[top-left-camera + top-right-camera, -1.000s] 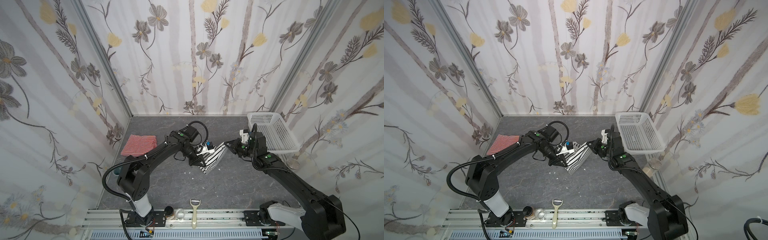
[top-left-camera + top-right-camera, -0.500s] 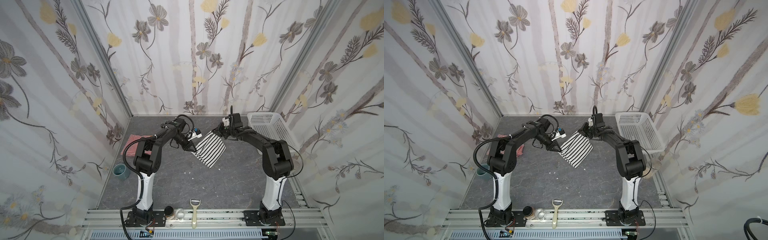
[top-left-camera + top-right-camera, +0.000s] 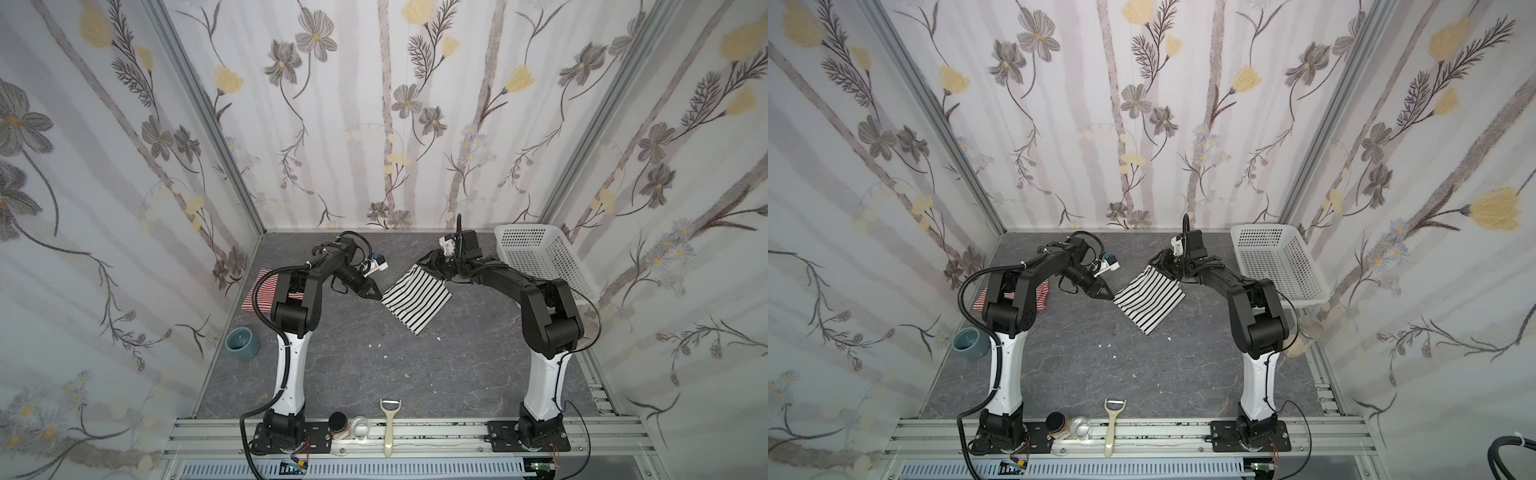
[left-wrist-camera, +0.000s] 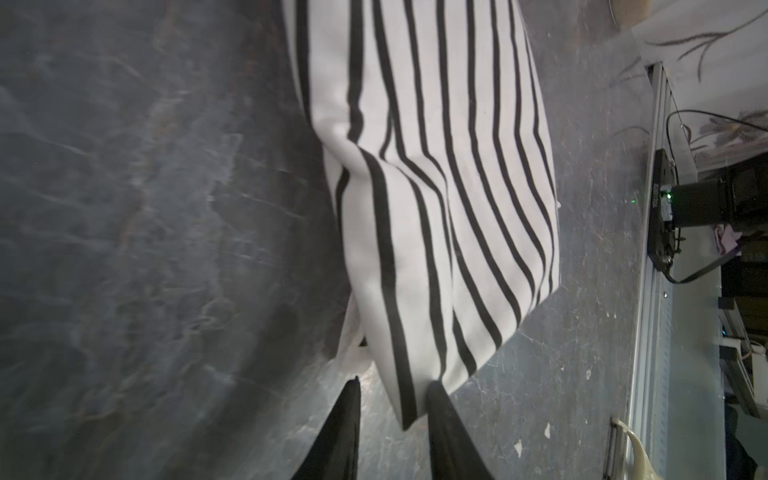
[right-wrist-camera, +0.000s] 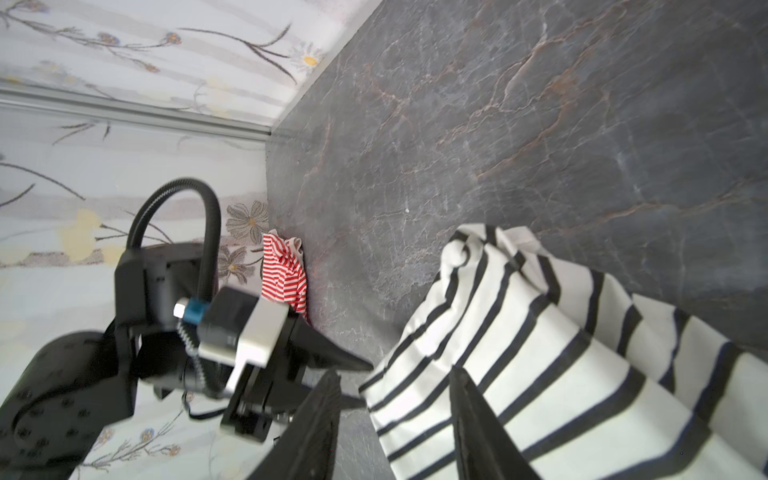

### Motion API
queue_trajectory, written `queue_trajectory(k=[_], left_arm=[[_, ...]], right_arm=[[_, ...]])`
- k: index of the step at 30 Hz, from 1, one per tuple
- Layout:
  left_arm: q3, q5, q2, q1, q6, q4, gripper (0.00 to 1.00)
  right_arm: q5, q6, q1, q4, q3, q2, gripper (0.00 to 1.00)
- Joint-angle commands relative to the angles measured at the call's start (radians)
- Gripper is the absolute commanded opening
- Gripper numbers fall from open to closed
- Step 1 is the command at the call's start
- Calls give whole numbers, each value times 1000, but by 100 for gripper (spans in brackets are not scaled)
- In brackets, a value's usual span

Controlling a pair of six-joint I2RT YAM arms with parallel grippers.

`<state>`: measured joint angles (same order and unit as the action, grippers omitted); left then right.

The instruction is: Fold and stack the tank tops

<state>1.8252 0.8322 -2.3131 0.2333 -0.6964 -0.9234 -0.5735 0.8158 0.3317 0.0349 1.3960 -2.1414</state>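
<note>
Surrounding striped top (image 3: 417, 300), bare table (image 3: 353, 376) lies open.

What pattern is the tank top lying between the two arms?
White with black stripes. The tank top shows best in the left wrist view.
</note>
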Motion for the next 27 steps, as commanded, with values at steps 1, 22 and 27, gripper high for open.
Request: queue_trajectory(k=[1, 22, 27], left_arm=[[36, 1, -13, 2, 70, 25, 38], [111, -610, -112, 92, 277, 210, 41], [115, -695, -122, 121, 270, 231, 41]], right_arm=[[86, -92, 6, 56, -17, 11, 41], [198, -62, -2, 150, 164, -236, 20], [238, -18, 6, 136, 47, -194, 21]])
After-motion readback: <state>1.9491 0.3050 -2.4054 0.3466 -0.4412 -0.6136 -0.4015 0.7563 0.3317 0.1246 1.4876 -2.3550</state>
